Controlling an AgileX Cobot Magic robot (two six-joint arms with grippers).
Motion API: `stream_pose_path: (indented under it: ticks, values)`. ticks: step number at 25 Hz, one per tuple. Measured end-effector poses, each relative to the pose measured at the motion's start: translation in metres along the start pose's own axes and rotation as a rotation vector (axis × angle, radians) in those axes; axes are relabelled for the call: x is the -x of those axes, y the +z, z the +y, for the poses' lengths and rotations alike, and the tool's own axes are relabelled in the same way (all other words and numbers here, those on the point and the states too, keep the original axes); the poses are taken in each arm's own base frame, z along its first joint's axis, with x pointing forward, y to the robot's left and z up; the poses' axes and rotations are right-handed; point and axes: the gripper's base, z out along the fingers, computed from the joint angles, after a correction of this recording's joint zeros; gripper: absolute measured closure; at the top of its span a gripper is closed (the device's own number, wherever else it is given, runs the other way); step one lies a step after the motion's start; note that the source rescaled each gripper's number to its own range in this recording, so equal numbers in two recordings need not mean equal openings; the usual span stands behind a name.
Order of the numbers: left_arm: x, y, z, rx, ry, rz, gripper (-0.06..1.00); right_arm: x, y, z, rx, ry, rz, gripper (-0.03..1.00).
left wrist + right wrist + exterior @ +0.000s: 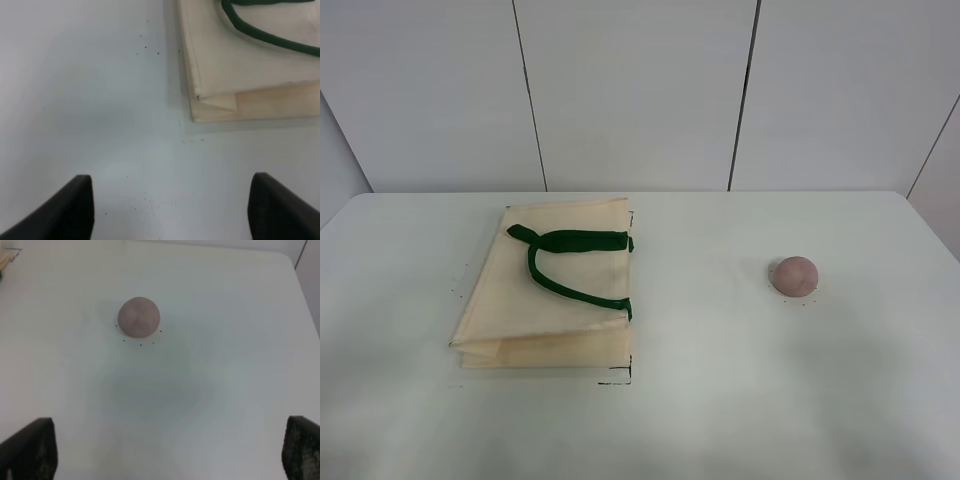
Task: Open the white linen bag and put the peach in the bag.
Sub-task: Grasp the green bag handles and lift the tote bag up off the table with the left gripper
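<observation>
The white linen bag lies flat and folded on the table, left of centre, its dark green handles lying on top. The peach sits alone on the table to the right. Neither gripper shows in the exterior high view. In the left wrist view my left gripper is open and empty above bare table, a little short of the bag's near corner. In the right wrist view my right gripper is open and empty, with the peach on the table ahead of it.
The white table has small black marks around the bag's corner and around the peach. A white panelled wall stands behind the table's far edge.
</observation>
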Motion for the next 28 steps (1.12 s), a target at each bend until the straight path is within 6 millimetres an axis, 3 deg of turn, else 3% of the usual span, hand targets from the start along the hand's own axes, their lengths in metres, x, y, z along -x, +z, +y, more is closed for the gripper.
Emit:
stream_pose_path:
  ticks: [11, 17, 20, 24, 26, 27, 28]
  values:
    - [0.0, 0.0, 0.0, 0.0, 0.0, -0.001, 0.05, 0.0, 0.0, 0.0, 0.0, 0.0, 0.0, -0.03]
    - [0.012, 0.006, 0.0, -0.001, 0.0, 0.072, -0.04, 0.0, 0.0, 0.0, 0.0, 0.0, 0.0, -0.03]
    - [0.038, 0.011, 0.001, -0.003, -0.001, 0.152, -0.06, 0.0, 0.0, 0.0, 0.0, 0.0, 0.0, -0.03]
    - [0.089, 0.031, 0.002, -0.006, -0.001, 0.281, -0.05, 0.0, 0.0, 0.0, 0.0, 0.0, 0.0, -0.03]
    - [0.116, 0.05, 0.003, -0.007, -0.002, 0.334, -0.05, 0.0, 0.0, 0.0, 0.0, 0.0, 0.0, -0.03]
    - [0.143, 0.078, 0.003, -0.008, -0.002, 0.387, -0.05, 0.0, 0.0, 0.0, 0.0, 0.0, 0.0, -0.03]
    - [0.156, 0.093, 0.004, -0.008, -0.002, 0.413, -0.05, 0.0, 0.0, 0.0, 0.0, 0.0, 0.0, -0.03]
